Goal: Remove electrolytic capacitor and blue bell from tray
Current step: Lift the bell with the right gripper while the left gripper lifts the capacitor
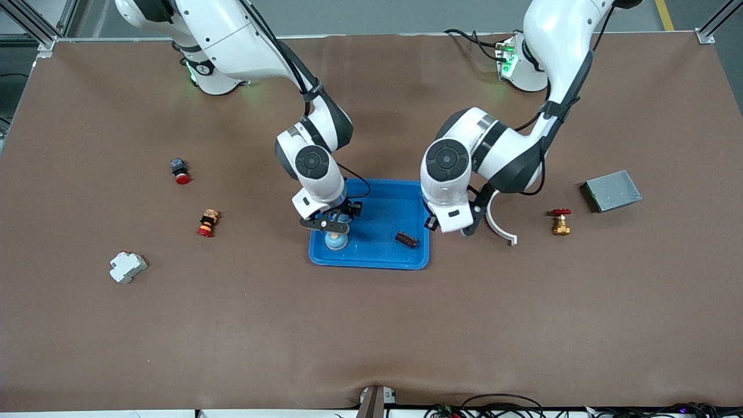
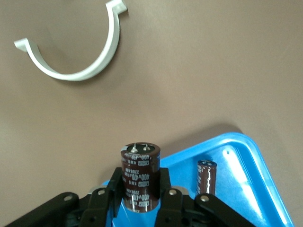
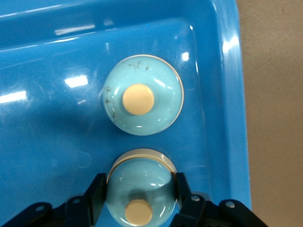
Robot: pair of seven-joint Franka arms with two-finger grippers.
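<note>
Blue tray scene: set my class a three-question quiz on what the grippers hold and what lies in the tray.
1. True or false: the left gripper is shut on a held capacitor.
2. What is the right gripper holding over the blue tray? A: a held bell. B: a capacitor. C: nothing.
3. Fill in: besides a resting bell, the tray contains ___ loose capacitor.

Key: 1 true; 2 A; 3 one.

I log one brown table (image 1: 371,325): blue tray (image 1: 371,258) centre; white clip (image 1: 500,223), brass valve (image 1: 561,222), grey box (image 1: 612,190) at three o'clock; two red buttons (image 1: 180,171) (image 1: 207,223), white breaker (image 1: 127,266) at nine.
</note>
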